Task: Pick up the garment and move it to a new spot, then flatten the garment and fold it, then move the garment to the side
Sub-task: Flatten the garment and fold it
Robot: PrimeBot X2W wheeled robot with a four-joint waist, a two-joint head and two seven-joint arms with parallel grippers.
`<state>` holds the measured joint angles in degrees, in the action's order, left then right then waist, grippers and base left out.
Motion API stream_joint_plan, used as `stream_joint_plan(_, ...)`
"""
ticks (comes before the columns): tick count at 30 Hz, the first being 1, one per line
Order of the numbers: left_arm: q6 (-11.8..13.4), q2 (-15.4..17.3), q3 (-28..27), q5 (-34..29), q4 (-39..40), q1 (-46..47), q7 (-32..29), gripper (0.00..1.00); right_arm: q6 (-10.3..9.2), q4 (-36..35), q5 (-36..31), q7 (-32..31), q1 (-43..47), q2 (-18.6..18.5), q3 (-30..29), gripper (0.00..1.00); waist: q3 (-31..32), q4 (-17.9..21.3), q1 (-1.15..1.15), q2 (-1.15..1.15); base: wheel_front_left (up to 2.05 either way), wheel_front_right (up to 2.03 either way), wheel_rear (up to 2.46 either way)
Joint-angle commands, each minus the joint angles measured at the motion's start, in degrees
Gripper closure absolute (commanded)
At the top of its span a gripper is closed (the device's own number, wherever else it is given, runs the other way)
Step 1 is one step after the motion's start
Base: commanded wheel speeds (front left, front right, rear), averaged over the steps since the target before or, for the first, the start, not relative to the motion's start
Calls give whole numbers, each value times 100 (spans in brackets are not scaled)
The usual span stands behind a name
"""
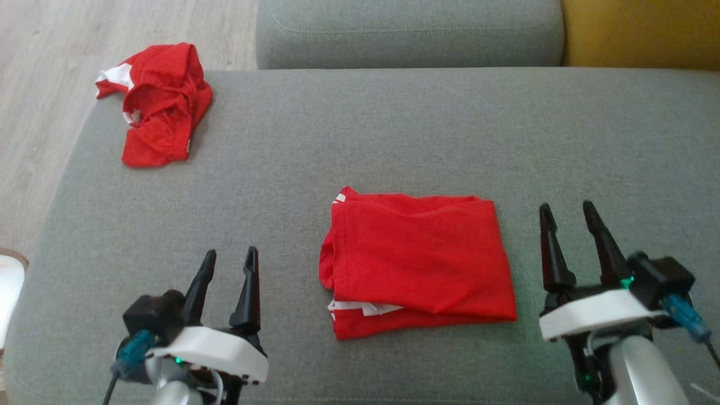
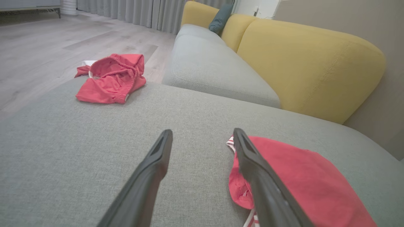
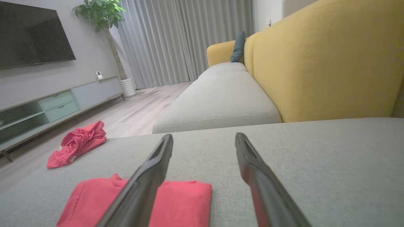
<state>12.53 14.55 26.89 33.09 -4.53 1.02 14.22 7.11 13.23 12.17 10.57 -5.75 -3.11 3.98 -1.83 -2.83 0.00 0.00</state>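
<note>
While folded, garment (image 1: 416, 261) between end effectors (image 1: 232, 252) (image 1: 566, 205)

Folded garment (image 3: 183, 201) cut off below, partly behind right claw (image 3: 204, 136).

Folded garment (image 1: 416, 261) between end effectors

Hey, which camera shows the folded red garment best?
Head view: the whole folded garment shows from above, every edge visible. The left wrist view catches part of it, the right wrist view another part, both cropped at the frame's bottom.
</note>
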Motion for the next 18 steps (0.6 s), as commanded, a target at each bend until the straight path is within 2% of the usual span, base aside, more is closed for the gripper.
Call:
stream_joint_plan(1,-53,-22,-303,-147,152,167,75,0,37,-232,-1,95,-39,21,56,0,30,-9,0,0,0,0,0)
stream_joint_plan(18,-501,-445,-811,-734,-117,-32,77,0,37,-157,-94,237,196,23,-90,0,32,-4,0,0,0,0,0)
